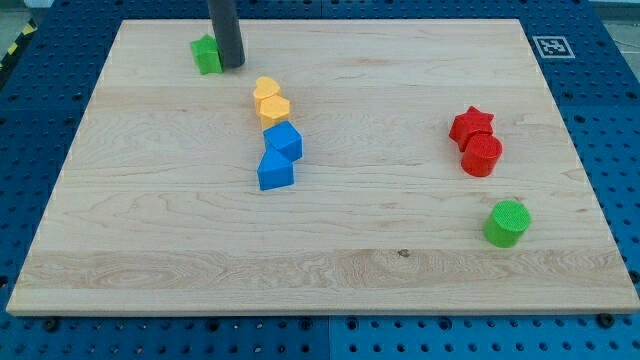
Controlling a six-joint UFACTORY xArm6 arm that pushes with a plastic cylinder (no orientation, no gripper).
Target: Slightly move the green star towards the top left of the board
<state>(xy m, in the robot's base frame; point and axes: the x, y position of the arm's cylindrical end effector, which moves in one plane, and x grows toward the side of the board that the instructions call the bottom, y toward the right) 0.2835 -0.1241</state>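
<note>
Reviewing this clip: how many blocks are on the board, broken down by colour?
Green: 2, a star by my tip and a cylinder
Yellow: 2
Blue: 2
Red: 2, a star and a cylinder
Total: 8

One raised view — angled down across the whole board.

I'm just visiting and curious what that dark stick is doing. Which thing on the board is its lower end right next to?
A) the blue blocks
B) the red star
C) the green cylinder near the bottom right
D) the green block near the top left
D: my tip stands right against the view's-right side of the green star near the board's top left, with the yellow heart about a block's width away.
</note>
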